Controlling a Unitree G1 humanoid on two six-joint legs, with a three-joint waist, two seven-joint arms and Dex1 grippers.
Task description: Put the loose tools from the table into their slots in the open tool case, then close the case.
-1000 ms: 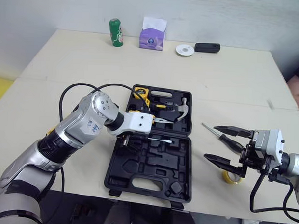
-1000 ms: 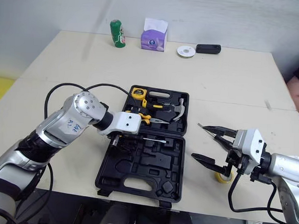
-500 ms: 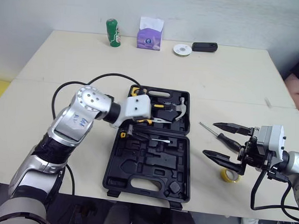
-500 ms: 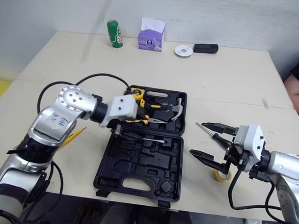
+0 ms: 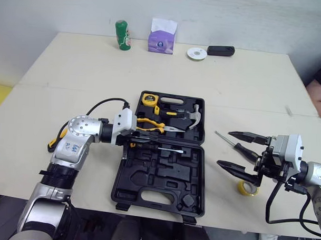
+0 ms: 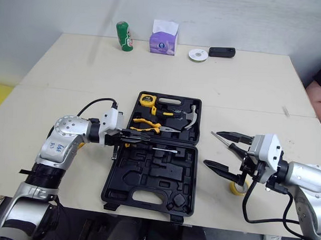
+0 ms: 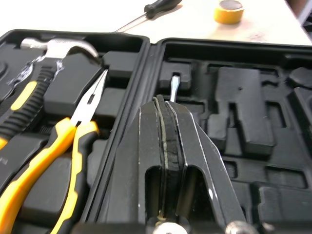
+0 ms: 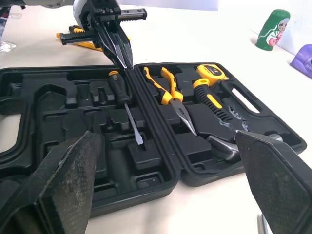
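On the tabletop (image 5: 99,70) right of the open tool case (image 5: 163,179), two loose bits are waiting: a black-handled screwdriver (image 5: 237,146) and a yellow tape roll (image 7: 229,10), near each other and both clear of the case. The right gripper (image 5: 225,149) hangs over them with its fingers spread wide and nothing in them, but it's waiting; I'd say the step in hand is the left gripper pressing the case's flat screwdriver home in its slot.

The left gripper (image 7: 165,103) sits low over the case's hinge line, fingers pressed together and empty as far as I can see. Just past its tips a flat screwdriver (image 5: 167,150) lies in its slot in the near half. The far half has the pliers (image 5: 152,125), hammer (image 5: 195,117) and tape measure (image 5: 149,99) seated.

My take on putting the loose screwdriver away well after that:
- Come down on the screwdriver's handle, not the thin shaft, with a finger on each side. The shaft looks likely to roll or slip out.
- Watch the lower finger, since the tape roll is right beside it and would get knocked easily.
- Get the left arm out of the case first, because both arms would be heading for the same near half.
- Line the tool up with a free moulded slot before letting go.

There's also something yellow and black (image 8: 78,39) on the tabletop behind the left arm. I can't tell what it is, but it probably belongs in the case too.
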